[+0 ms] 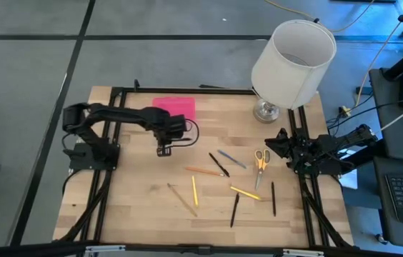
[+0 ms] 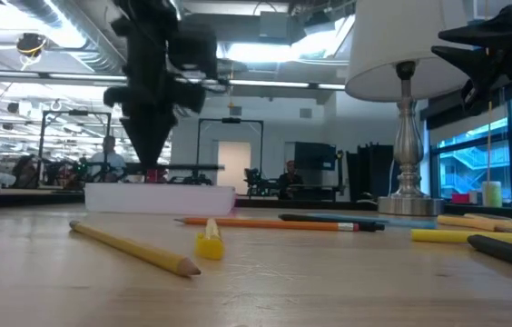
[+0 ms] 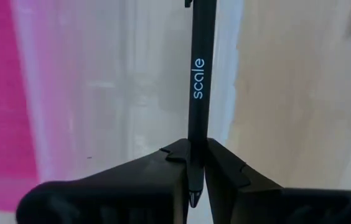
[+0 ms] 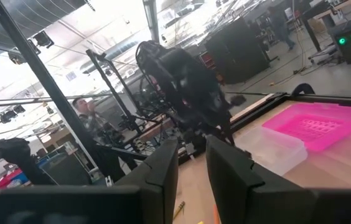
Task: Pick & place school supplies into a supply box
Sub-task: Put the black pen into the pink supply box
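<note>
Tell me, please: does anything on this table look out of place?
Yes. A white lamp stands at the table's far right corner, unlike the pens and scissors scattered on the wood. The left gripper holds a black pen near the pink supply box.

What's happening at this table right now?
The left gripper is shut on a slim black pen printed "scale", holding it over the clear base of the pink-lidded plastic supply box near the table's far edge. The right gripper waits at the table's right side, empty. Other pencils and pens, plus yellow-handled scissors, lie scattered on the wooden table. A white-shaded lamp stands at the far right corner.
</note>
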You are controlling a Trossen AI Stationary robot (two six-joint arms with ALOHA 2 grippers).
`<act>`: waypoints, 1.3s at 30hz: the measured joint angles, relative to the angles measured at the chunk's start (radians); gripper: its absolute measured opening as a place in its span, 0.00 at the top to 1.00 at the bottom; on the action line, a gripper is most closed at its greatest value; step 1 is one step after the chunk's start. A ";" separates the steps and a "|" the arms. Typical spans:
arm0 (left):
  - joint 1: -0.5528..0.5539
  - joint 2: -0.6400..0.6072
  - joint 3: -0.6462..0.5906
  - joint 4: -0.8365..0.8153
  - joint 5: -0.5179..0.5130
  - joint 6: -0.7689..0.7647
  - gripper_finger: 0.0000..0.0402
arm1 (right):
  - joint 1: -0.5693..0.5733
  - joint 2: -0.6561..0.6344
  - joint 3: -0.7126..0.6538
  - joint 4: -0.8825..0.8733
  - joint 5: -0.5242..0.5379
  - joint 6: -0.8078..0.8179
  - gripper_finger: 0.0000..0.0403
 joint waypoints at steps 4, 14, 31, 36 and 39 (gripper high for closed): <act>0.023 0.071 0.000 -0.002 0.005 -0.005 0.95 | 0.000 0.000 0.000 0.000 0.000 0.000 0.78; 0.042 0.158 0.000 -0.002 0.007 -0.008 0.95 | 0.000 0.000 0.000 0.000 0.000 0.000 0.78; 0.040 0.162 0.000 0.001 0.009 -0.009 0.91 | 0.000 0.000 0.000 0.000 -0.001 0.000 0.78; 0.040 0.162 0.000 0.000 0.008 -0.009 0.88 | 0.000 0.000 0.000 0.000 -0.002 0.000 0.78; 0.040 0.162 0.000 0.000 0.008 -0.009 0.88 | 0.000 0.000 0.000 0.000 -0.002 0.000 0.78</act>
